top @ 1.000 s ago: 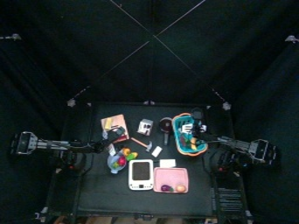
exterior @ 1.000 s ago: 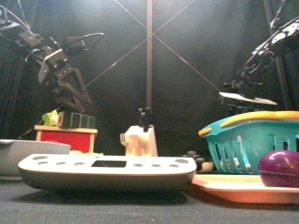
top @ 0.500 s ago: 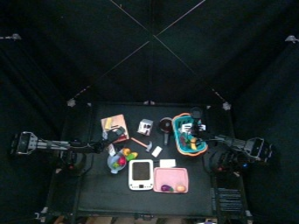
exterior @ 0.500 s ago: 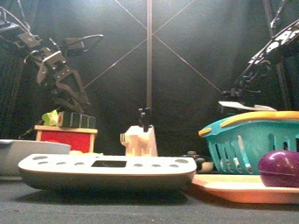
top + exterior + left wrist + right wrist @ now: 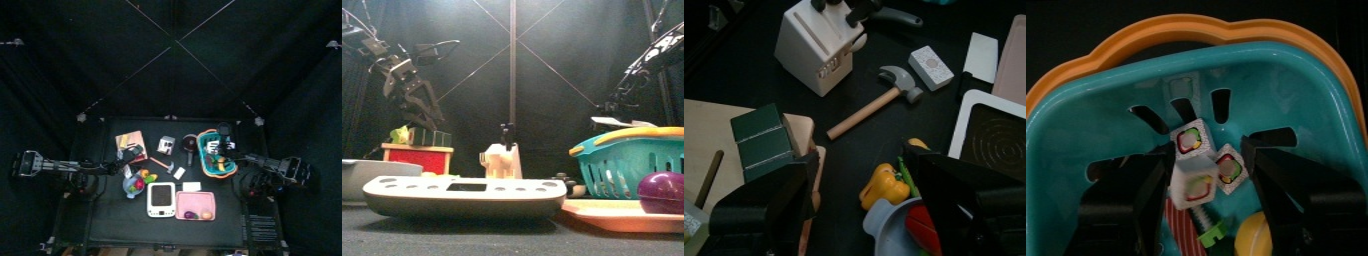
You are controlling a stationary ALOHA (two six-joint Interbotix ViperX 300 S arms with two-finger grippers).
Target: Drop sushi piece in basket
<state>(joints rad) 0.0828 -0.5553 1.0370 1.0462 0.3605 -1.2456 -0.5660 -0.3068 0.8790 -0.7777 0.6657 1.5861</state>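
Observation:
The teal basket with an orange rim fills the right wrist view. It also shows in the top view and the front view. My right gripper hangs open over the basket's inside, also seen from above. Small whitish lumps with red and green marks lie on the basket floor between the jaws. One of them may be the sushi piece; I cannot tell which. My left gripper is open and empty above the table's left side.
Under the left gripper lie a toy hammer, a white knife block, a yellow pepper and a green block. At the front stand a white device and a pink tray with a purple ball, and behind them, on the left, a red box.
The right gripper has shifted slightly over the basket. The left arm has not moved.

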